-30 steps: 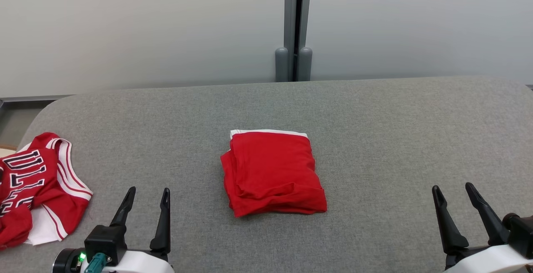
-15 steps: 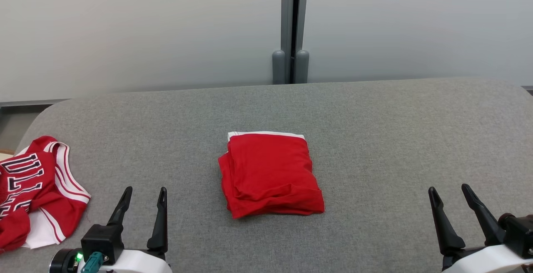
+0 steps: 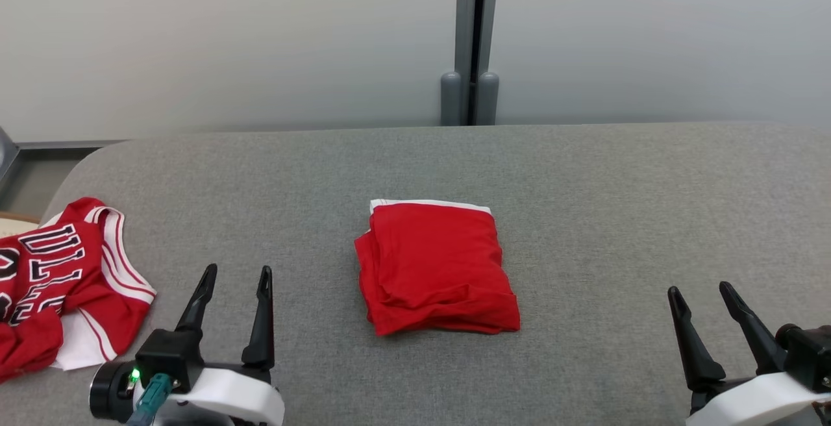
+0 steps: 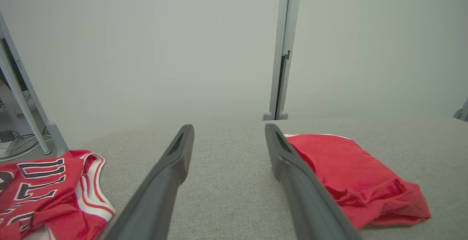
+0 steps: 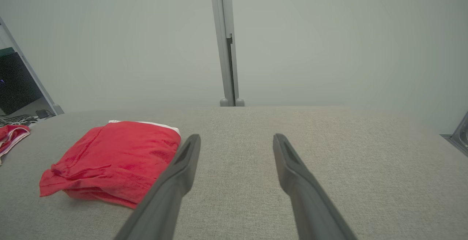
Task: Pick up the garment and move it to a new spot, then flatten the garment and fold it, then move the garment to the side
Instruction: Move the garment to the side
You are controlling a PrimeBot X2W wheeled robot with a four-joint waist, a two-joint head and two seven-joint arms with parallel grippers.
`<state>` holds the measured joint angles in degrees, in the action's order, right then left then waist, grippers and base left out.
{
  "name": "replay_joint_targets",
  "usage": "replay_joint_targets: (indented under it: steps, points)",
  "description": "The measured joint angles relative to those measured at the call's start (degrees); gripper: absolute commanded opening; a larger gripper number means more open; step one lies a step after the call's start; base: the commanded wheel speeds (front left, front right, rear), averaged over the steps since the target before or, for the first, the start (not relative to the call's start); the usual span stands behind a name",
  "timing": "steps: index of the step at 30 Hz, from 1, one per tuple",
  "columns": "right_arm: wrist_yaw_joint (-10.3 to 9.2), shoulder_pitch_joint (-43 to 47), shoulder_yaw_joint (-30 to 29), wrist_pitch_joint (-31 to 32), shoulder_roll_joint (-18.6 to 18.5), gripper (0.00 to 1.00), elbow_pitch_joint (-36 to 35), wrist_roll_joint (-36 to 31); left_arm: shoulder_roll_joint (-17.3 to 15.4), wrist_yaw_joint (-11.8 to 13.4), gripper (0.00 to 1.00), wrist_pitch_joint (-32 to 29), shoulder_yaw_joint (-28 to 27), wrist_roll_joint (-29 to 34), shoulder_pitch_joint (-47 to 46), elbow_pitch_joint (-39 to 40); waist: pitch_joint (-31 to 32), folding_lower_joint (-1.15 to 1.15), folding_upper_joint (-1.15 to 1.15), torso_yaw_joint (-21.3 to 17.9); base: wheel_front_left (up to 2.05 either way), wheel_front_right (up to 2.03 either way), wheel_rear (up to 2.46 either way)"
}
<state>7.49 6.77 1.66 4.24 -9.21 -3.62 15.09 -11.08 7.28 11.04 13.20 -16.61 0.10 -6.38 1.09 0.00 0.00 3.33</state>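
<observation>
A red garment point(image 3: 435, 267), folded into a thick square with a white edge along its far side, lies in the middle of the grey fabric surface point(image 3: 617, 205). My left gripper point(image 3: 237, 271) hovers open at the lower left, well short of the garment. In the left wrist view the garment point(image 4: 347, 167) lies to the right of the open left gripper point(image 4: 228, 128). My right gripper point(image 3: 698, 288) stands open at the lower right, far from the cloth. In the right wrist view the garment point(image 5: 113, 152) lies left of the right gripper point(image 5: 237, 137). Nothing is held.
A crumpled red and white jersey point(image 3: 58, 276) with dark lettering lies at the surface's left end, beside my left gripper; it is also at the lower left point(image 4: 44, 181) of the left wrist view. A pale wall with a grey post point(image 3: 477, 43) stands behind.
The head view has shifted a little to the left. My left gripper reaches slightly farther forward than before. The folded garment, the jersey and my right gripper stay as they were.
</observation>
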Motion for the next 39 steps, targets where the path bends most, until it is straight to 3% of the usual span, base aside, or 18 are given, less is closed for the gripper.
replay_joint_targets:
  steps: [12, 21, 27, 28, 29, 31, 32, 39]
  points:
    - [0.00, -10.54, 3.49, 0.90, -2.45, 1.00, 3.81, 0.91, 5.27, -1.23, 1.00, 3.53, 3.03, 0.97, -11.54, -0.02, -9.22, 0.00, 0.00, 6.79, 0.00, 0.00, 0.00]
    - [0.00, -18.86, 8.48, 0.51, -2.74, 1.00, 17.55, 3.01, 7.80, -1.42, 1.00, 3.96, 4.00, 1.98, -16.73, 0.93, -17.27, 0.00, 0.00, 12.55, 0.00, 0.00, 0.00]
    - [-0.03, -21.45, 13.56, -0.40, -2.47, 1.00, 23.47, 6.83, 8.06, -1.33, 1.00, 3.97, 3.36, 2.67, -16.75, 0.98, -19.42, 0.00, 0.00, 13.74, 0.00, 0.00, 0.00]
    - [-0.12, -21.81, 14.29, -0.64, -2.55, 0.97, 24.05, 7.40, 8.11, -1.33, 1.00, 3.97, 3.15, 2.81, -16.74, 0.98, -19.41, 0.00, 0.00, 13.53, 0.00, 0.00, 0.00]
    - [-0.12, -22.24, 14.93, -0.68, -2.64, 0.47, 24.61, 8.00, 8.12, -1.33, 1.00, 3.97, 2.94, 3.02, -16.74, 1.00, -19.41, 0.00, 0.00, 13.31, 0.00, 0.00, 0.00]
    - [-0.13, -22.82, 16.14, -1.03, -2.76, 0.09, 25.36, 9.11, 8.16, -1.41, 1.00, 3.98, 2.63, 3.23, -16.75, 0.96, -19.41, 0.00, 0.00, 12.81, 0.00, 0.00, 0.00]
    - [-0.12, -23.21, 16.75, -1.27, -2.82, 0.00, 25.83, 9.49, 8.16, -1.43, 1.00, 3.98, 2.47, 3.46, -16.75, 0.90, -19.38, 0.00, 0.00, 12.56, 0.00, 0.00, 0.00]
    - [-0.08, -24.31, 21.09, -2.20, -3.21, 0.00, 28.10, 13.18, 8.22, -2.04, 1.00, 4.04, 1.82, 4.36, -16.75, 0.26, -18.37, 0.00, 0.00, 10.70, 0.00, 0.00, 0.00]
